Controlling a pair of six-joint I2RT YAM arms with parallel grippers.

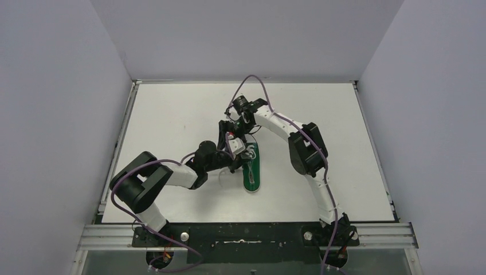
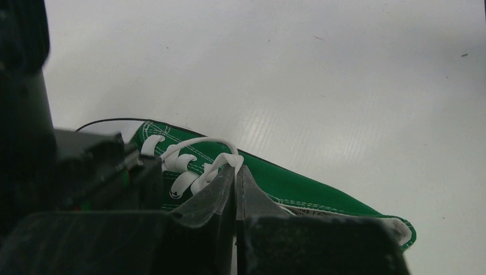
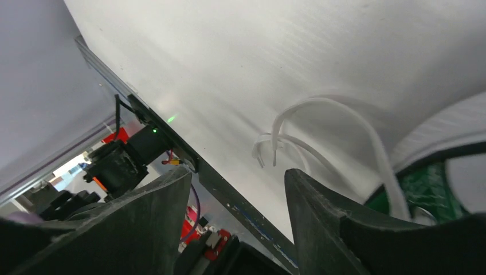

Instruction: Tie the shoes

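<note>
The green sneaker [image 1: 252, 172] lies on the white table, just right of my left gripper [image 1: 242, 153]. In the left wrist view my left gripper [image 2: 236, 169] is shut on a loop of the white lace [image 2: 229, 159] above the sneaker's [image 2: 309, 189] eyelets. My right gripper [image 1: 232, 130] hovers just left of the sneaker's far end. In the right wrist view it [image 3: 238, 175] is open and empty. Loose white lace ends [image 3: 321, 123] lie on the table beyond its fingers, and the sneaker [image 3: 427, 189] shows at the lower right.
Grey walls [image 1: 63, 114] enclose the white table [image 1: 172, 114] on three sides. A metal rail [image 1: 103, 235] and the arm bases run along the near edge. The table's dark edge [image 3: 172, 143] with electronics beyond it shows in the right wrist view.
</note>
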